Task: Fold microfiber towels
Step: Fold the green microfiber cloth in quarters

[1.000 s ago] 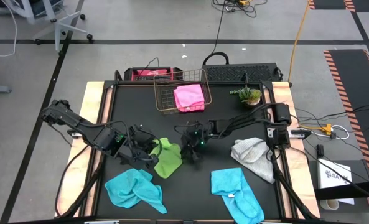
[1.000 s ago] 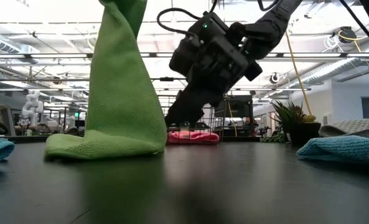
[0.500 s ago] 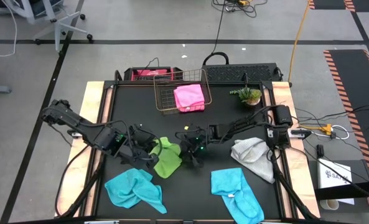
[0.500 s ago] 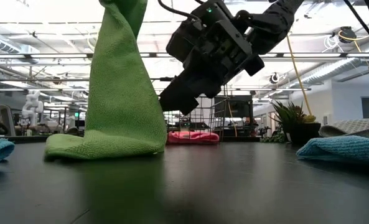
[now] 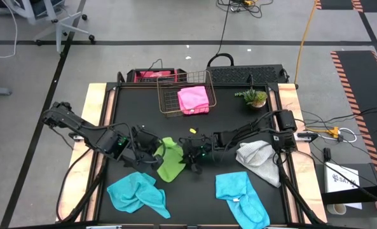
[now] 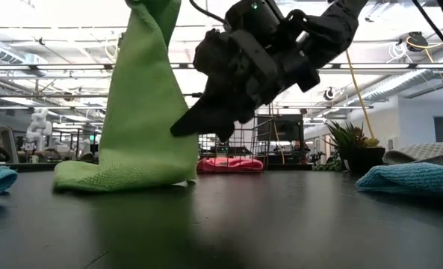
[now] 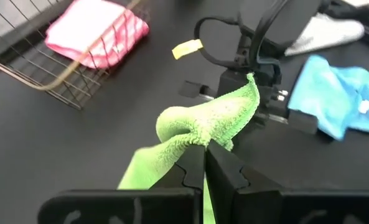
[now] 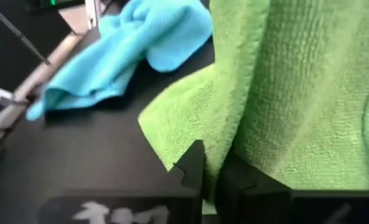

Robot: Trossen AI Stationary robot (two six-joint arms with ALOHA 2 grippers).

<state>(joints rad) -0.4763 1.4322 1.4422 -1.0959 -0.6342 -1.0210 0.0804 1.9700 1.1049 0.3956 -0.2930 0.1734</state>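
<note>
From my station I see a black desk [image 5: 175,127] with pale wooden side strips standing on a grey floor [image 5: 143,25] marked with dark lines. An office chair base [image 5: 64,28] sits beyond the desk's far left corner, striped hazard tape [image 5: 350,76] runs past its right edge. Looking level, the ceiling [image 6: 49,30] shows white beams and long lights.

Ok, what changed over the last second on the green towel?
The right gripper moved left to the lime green towel and shut on its hanging edge. The left gripper stayed shut on the towel's raised corner. The other towels and the wire basket did not move.
</note>
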